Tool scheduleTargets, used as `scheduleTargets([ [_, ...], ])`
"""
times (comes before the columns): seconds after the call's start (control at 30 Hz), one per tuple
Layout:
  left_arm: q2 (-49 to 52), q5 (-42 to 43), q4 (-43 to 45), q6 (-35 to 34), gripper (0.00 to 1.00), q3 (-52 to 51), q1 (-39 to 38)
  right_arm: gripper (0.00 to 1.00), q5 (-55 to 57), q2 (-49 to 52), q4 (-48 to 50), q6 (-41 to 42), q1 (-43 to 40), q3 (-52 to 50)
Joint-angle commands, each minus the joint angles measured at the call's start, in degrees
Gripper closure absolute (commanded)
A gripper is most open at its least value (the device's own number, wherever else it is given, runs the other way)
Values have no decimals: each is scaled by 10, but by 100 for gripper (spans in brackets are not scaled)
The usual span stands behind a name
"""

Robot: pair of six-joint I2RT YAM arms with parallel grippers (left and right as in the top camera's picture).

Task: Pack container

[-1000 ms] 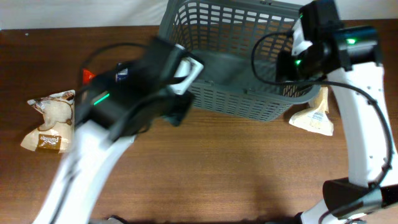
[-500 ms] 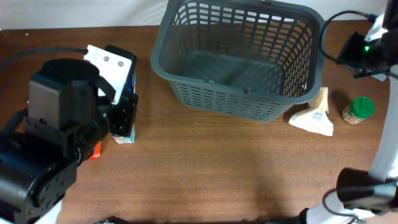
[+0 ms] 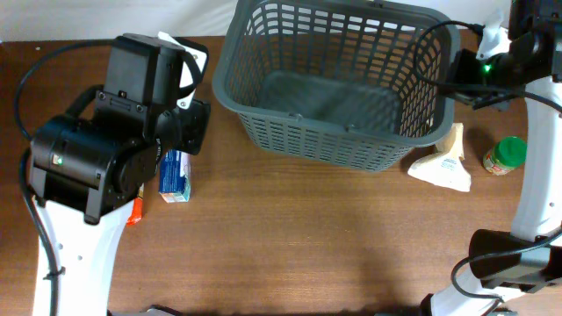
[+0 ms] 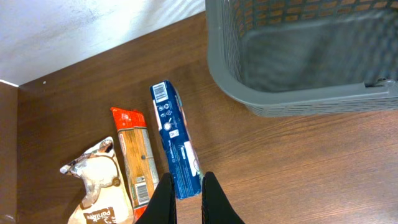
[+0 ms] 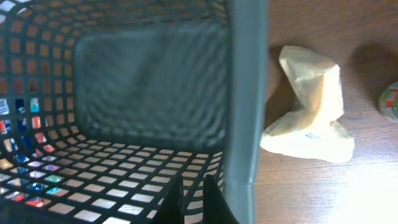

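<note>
The container, a large dark grey slotted basket [image 3: 299,116], stands at the back middle of the table and is empty. Its rim also shows in the left wrist view [image 4: 249,93] and the right wrist view [image 5: 245,93]. My left gripper [image 3: 189,132] is shut and empty, high above a blue box [image 3: 173,175] [image 4: 174,146], left of the basket. My right gripper [image 3: 461,75] [image 5: 193,199] is shut and empty, hovering inside the basket's right rim. The left fingers show in the left wrist view [image 4: 186,199].
An orange flat packet [image 4: 135,162] [image 3: 133,211] and a beige snack bag [image 4: 93,186] lie left of the blue box. A crumpled beige bag [image 3: 443,162] [image 5: 311,112] and a green-lidded jar [image 3: 507,155] sit right of the basket.
My left arm swung from the basket's front left corner out to the left, over the blue box. My right arm moved off right, then returned to the basket's right rim.
</note>
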Motion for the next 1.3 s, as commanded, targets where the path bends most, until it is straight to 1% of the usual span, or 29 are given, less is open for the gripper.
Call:
scheduleTargets([
  [0.0,2,-5,6,-6,98,-2,3,96,-45,-12,-31,-18,14,0],
  [0.13,3,-5,14,-6,98,-2,3,96,-49,-16,-69,-63,56,0],
  [0.27,8,-4,29,-5,98,-2,3,96,-47,-18,-63,-64,105,0],
  [0.3,12,10,36,13,98,-2,3,96,-43,-18,-58,-64,110,0],
  [0.37,26,75,58,84,98,-2,3,96,-33,-18,-43,-64,121,0],
  [0.43,43,107,82,107,98,-2,3,96,-32,-18,-33,-64,123,0],
  [0.53,85,111,108,127,98,-2,3,96,-29,-18,-18,-58,122,0],
  [0.6,128,137,112,177,98,-2,3,96,-28,-18,-17,-58,122,0],
  [0.67,158,142,119,211,98,-2,3,96,-28,-18,-17,-58,122,0],
  [0.73,195,143,151,225,98,-2,3,96,-28,-18,-18,-58,122,0],
  [0.9,219,145,202,255,98,-2,3,96,-28,-19,-18,-58,122,0],
  [1.0,226,150,177,254,98,-2,3,96,-24,-20,-14,-58,122,0],
  [1.07,231,151,127,254,98,-2,3,96,-21,-20,-11,-58,118,0],
  [1.13,232,151,97,254,98,-2,3,96,-19,-20,-7,-57,114,0],
  [1.23,232,150,82,246,98,-4,3,96,-19,-21,-1,-47,103,0],
  [1.27,232,150,72,230,98,-4,4,96,-19,-22,-1,-47,95,0],
])
